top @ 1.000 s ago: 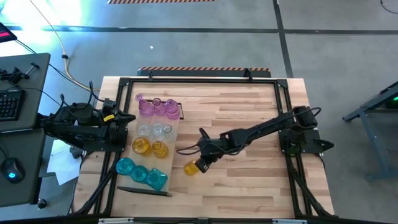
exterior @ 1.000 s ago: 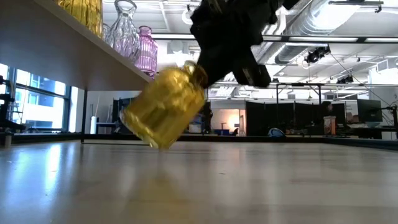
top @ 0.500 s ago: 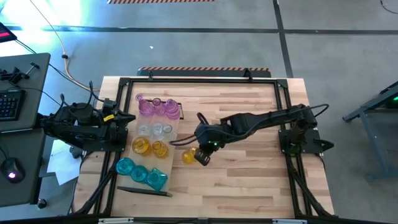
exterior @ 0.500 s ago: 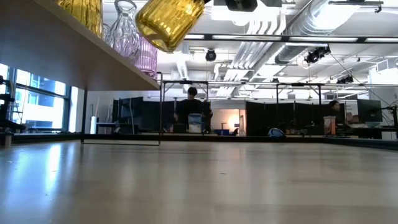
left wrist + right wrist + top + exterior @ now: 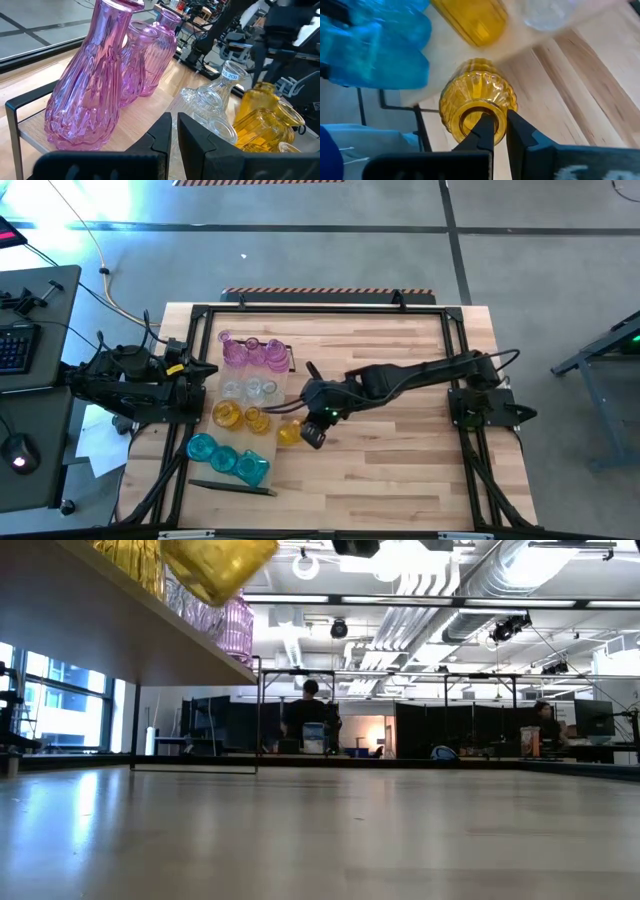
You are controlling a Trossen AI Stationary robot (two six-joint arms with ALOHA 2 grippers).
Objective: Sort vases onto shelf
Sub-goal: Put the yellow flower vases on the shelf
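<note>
A yellow vase of ribbed glass hangs in the air just beside the shelf, near the other yellow vases. The right gripper is clamped on its rim, one finger inside the mouth. It looks light, stiff, slippery and breakable. The right arm stretches across the table; the left gripper, fingers together, waits beside the pink vases.

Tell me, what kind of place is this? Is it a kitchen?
Probably not a kitchen; it looks like a robot lab or workshop. Two robot arms work at a wooden table, one carrying a yellow vase. Beside it sits a keyboard, and behind is a big hall with ceiling pipes and dark screens.
</note>
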